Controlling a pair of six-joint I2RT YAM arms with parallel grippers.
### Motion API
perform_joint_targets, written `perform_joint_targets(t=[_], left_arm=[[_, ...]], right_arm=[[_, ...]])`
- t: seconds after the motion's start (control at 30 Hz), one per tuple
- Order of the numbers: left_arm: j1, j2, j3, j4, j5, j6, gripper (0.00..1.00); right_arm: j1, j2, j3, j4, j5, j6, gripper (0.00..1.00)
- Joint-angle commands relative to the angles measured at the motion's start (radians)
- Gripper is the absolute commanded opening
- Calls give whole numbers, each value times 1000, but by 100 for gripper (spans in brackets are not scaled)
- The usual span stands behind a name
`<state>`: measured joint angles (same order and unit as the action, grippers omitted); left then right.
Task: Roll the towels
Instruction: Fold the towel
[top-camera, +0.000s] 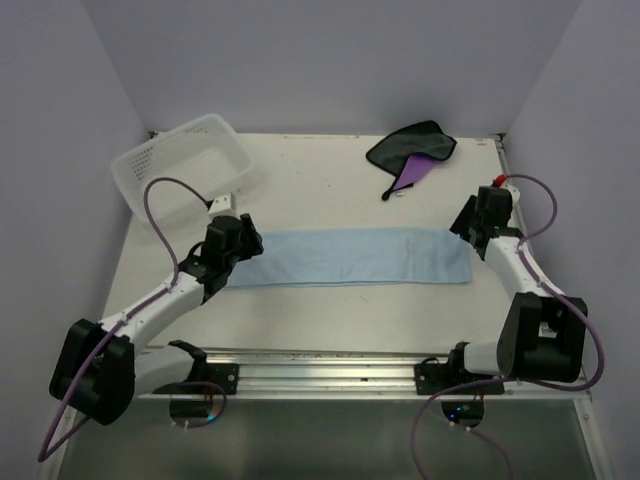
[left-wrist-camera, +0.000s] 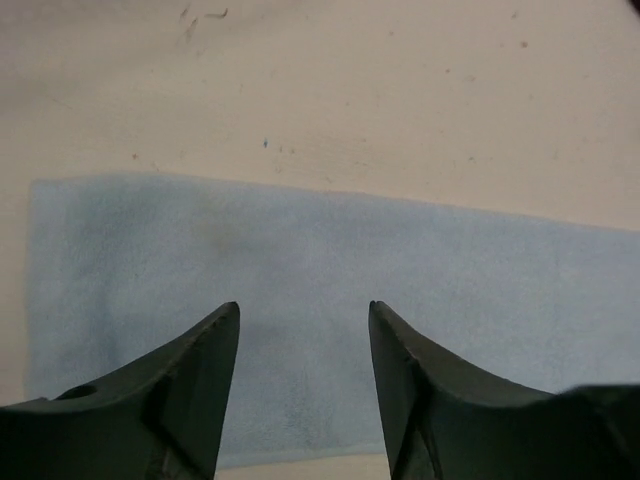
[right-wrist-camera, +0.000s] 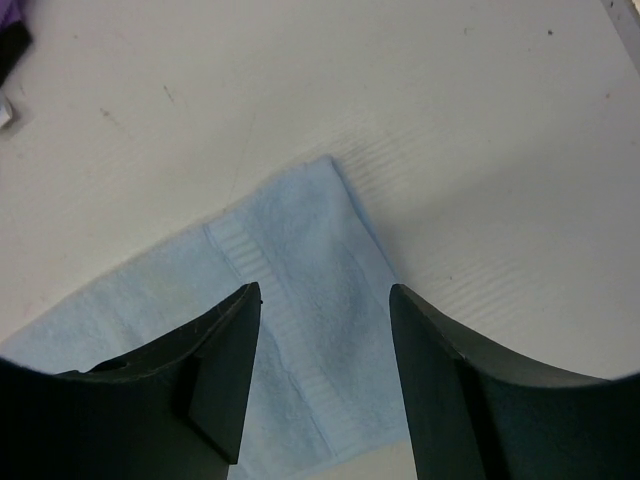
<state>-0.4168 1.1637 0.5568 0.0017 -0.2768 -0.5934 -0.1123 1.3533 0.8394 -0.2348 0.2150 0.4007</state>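
In the middle of the bench (top-camera: 330, 205) the light blue towel (top-camera: 355, 257) lies flat in a long strip, not yet rolled. The left end effector (left-wrist-camera: 303, 312) hangs over its left end and the right end effector (right-wrist-camera: 325, 290) over its right end, both spread and empty. Beyond the strip lie the purple towel (top-camera: 413, 152), crumpled, and a white basket (top-camera: 132, 160). Rolling looks about to begin; next, I'd say, one end needs pinching and turning over.

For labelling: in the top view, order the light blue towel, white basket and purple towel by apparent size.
1. Light blue towel, longest.
2. White lattice basket, close in area, so this ranking is unsure.
3. Purple and dark grey towel, clearly smallest.
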Motion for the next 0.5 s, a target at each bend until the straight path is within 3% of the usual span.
perform_joint_targets(t=[0.0, 0.13, 0.17, 0.3, 0.47], left_arm=[[-16, -111, 115, -107, -19, -16, 62], [-22, -182, 292, -271, -47, 64, 84], [-22, -191, 320, -296, -42, 82, 99], [-22, -199, 437, -410, -45, 174, 100], [-20, -214, 450, -433, -88, 257, 100]], right_arm=[[-3, -63, -60, -38, -23, 46, 59], [-10, -95, -121, -52, 14, 114, 60], [-16, -95, -137, -57, 3, 131, 60], [-61, -85, -158, -83, -31, 173, 59], [-82, -118, -158, -124, 17, 155, 59]])
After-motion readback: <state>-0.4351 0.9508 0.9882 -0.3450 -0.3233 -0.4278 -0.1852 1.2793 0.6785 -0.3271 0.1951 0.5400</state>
